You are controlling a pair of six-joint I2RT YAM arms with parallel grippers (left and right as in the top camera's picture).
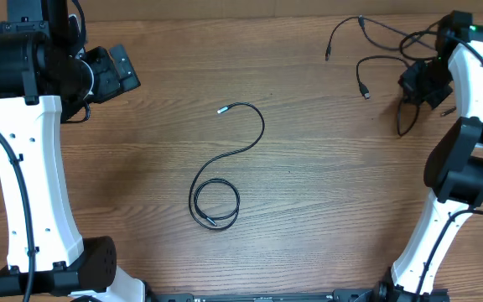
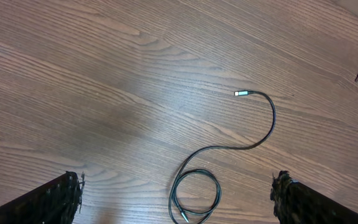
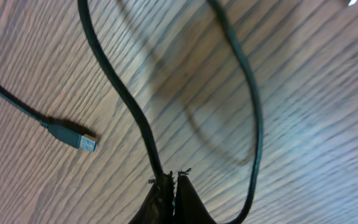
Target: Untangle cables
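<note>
Counter [image 1: 309, 218] of wood grain fills the overhead frame. Left gripper [image 1: 127, 71], upper left, stands released with fingers wide, grasping nothing. Right gripper [image 3: 169, 182], upper right, is clenched on one strand of the cable bunch [image 1: 380, 57], which spreads loosely across the upper right corner. Single cable [image 2: 273, 118] lies alone at frame centre, well apart from the bunch, coiled at its lower end, with its silver plug [image 1: 221, 110] at the upper end.
</note>
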